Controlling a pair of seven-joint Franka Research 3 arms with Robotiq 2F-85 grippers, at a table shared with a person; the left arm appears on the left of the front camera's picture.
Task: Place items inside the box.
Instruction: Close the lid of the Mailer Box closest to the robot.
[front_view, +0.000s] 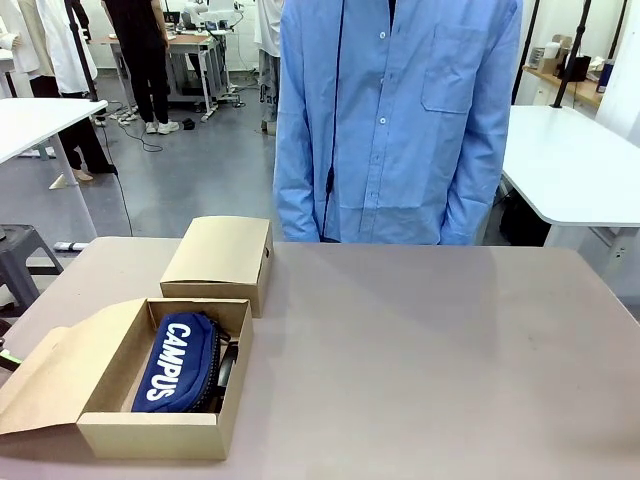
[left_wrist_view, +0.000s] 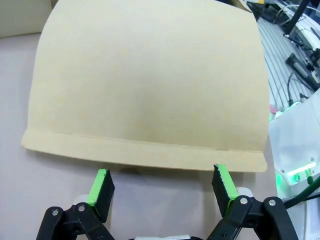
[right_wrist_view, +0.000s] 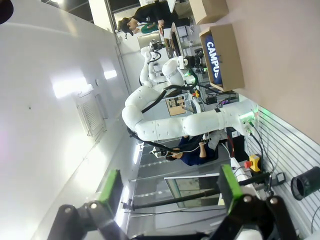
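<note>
Nearest the front camera, at the table's left corner, sits the box (front_view: 150, 425), its wide lid flap (front_view: 55, 375) folded open and lying out to the left; inside it the navy pouch (front_view: 180, 362) lettered "CAMPUS" lies lengthwise, filling most of the floor, with a dark item (front_view: 228, 365) wedged between the pouch and the box's right wall, too hidden to name; just behind the box, touching or nearly touching its far edge, rests the smaller cardboard box (front_view: 220, 260), closed; rightward the table (front_view: 430, 350) runs bare to its far edge, where a person in a light blue shirt (front_view: 395, 120) stands with arms hanging down; seen from the left wrist, the left gripper (left_wrist_view: 162, 187) has its jaws spread wide with nothing between them, its green pads (left_wrist_view: 100, 187) just short of the flap's creased edge (left_wrist_view: 145, 150), the flap lying flat beyond; seen from the right wrist, the right gripper (right_wrist_view: 170, 192) also stands fully parted and empty, well away from the table, with the box (right_wrist_view: 227, 57) and its pouch (right_wrist_view: 214, 55) small in the distance.
</note>
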